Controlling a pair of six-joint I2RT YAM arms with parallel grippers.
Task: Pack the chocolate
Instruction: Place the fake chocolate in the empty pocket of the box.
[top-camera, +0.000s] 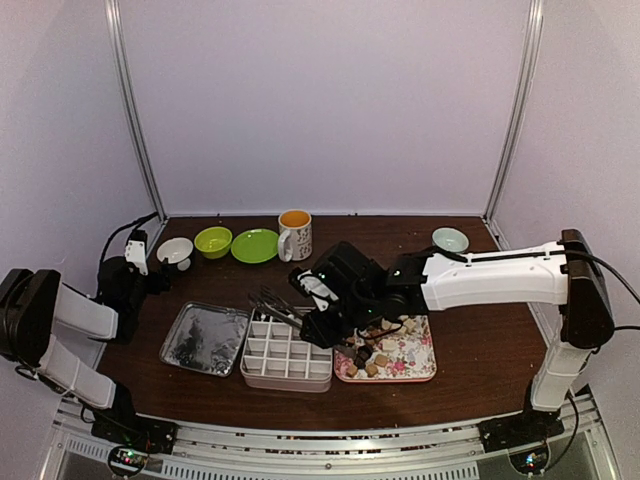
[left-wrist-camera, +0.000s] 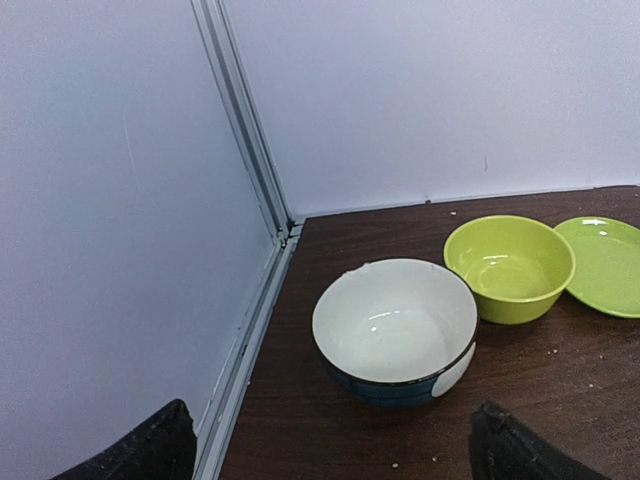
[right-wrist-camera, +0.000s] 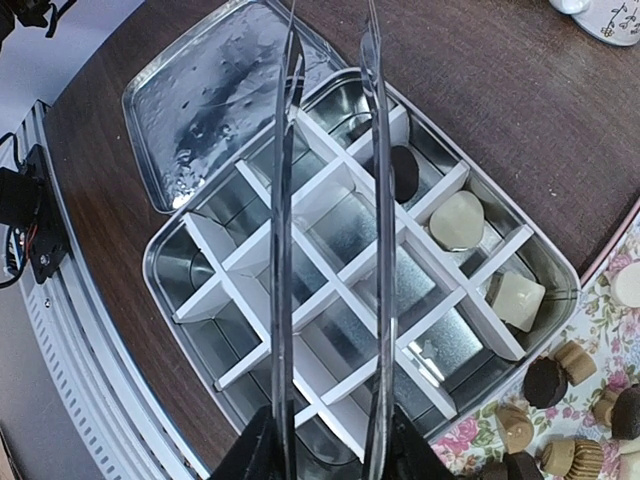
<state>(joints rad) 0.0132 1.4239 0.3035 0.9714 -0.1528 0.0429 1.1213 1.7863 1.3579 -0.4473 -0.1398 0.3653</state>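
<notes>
Pale lilac walls (top-camera: 330, 100) close in a dark brown wooden table (top-camera: 480, 350) on three sides. Near the front edge stands a metal tin with white dividers (top-camera: 285, 381). Its lid (top-camera: 205, 338) lies flat just beside it on the left, and a pink floral tray (top-camera: 415, 355) touches it on the right.

Most of the chocolate (right-wrist-camera: 547, 381) is loose on the floral tray, as brown, tan and dark pieces. A few pieces are already in the tin, in the row of compartments on the far side. These are a dark round one (right-wrist-camera: 404, 170), a cream one (right-wrist-camera: 457, 220) next to it, and a white one (right-wrist-camera: 518, 298) in the corner nearest the tray.

The right gripper (right-wrist-camera: 335, 445) reaches over the tin and is clenched on the handle end of thin metal tongs (right-wrist-camera: 285, 250). The two blades stand apart and run out above the compartments toward the lid. Their tips are cut off at the top of the wrist view, and I see nothing between the blades.

The left gripper (left-wrist-camera: 330, 455) is at the far left of the table with its fingers spread wide, holding nothing. In front of it is a white bowl with a blue outside (left-wrist-camera: 395, 325), then a lime green bowl (left-wrist-camera: 510, 265) and a green plate (top-camera: 255, 246). A mug with an orange inside (top-camera: 295, 235) stands behind the tin, and a pale bluish bowl (top-camera: 450, 239) stands at the far right.
</notes>
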